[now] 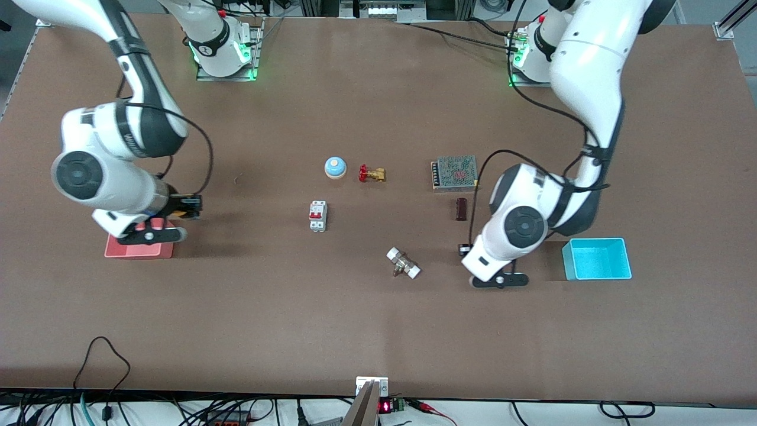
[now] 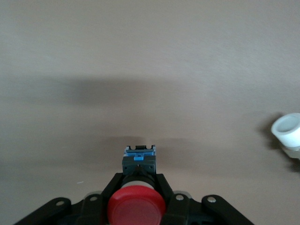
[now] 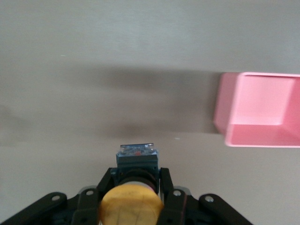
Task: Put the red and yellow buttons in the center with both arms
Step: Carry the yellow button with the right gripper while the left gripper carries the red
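Currently left gripper (image 2: 137, 199) clamps red button (image 2: 136, 206), lower centre of left wrist frame, over bare table (image 2: 150, 70). Right gripper (image 3: 136, 199) clamps yellow button (image 3: 131, 204), lower centre of right wrist frame, near pink bin (image 3: 258, 110).

in the front view the right arm's wrist hides part of the pink bin (image 1: 139, 253), and the left arm's hides its end effector. the red button (image 2: 136, 206) and yellow button (image 3: 131, 205) caps are cut off by the wrist views' edges, as is a white fitting (image 2: 288, 131).
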Robot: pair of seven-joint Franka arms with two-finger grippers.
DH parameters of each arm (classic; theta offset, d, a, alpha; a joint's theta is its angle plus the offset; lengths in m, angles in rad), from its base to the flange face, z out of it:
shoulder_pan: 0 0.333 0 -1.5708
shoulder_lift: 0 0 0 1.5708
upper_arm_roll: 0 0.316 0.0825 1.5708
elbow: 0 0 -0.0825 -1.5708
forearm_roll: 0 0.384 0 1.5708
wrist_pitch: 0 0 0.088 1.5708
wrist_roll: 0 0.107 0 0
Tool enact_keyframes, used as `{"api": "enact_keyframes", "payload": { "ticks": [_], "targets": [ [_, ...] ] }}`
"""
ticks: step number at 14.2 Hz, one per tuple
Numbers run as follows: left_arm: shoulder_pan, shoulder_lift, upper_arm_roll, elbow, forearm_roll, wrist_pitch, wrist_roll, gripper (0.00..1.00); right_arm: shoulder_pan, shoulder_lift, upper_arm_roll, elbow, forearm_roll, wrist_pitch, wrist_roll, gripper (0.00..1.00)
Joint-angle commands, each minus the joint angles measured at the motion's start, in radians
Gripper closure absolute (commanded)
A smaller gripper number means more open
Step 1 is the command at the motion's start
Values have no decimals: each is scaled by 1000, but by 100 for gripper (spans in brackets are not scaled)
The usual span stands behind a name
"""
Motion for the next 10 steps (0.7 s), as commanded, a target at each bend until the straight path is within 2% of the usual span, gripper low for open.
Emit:
{"api": "enact_keyframes", "payload": {
  "ticks": [1, 3, 4, 5, 6, 10],
  "targets": [
    [-22, 34, 23, 12, -19, 60, -16, 81, 52, 43, -3, -48, -7, 105, 80, 100],
    [-28, 53, 23, 11, -23, 79, -17, 77, 65, 72, -4, -101, -15, 205, 106, 100],
    [-27, 53, 23, 11, -16, 79, -13, 58, 65, 86, -4, -108, -16, 222, 108, 100],
    [-24, 53, 23, 11, -16, 81, -13, 3, 71, 99, -4, -108, -19, 232, 108, 100],
    [-25, 51, 21, 11, -16, 79, -14, 0, 71, 112, -4, -108, -21, 244, 106, 100],
    [-28, 46, 21, 11, -22, 78, -17, 0, 88, 167, -4, -108, -55, 276, 143, 99]
  ]
}}
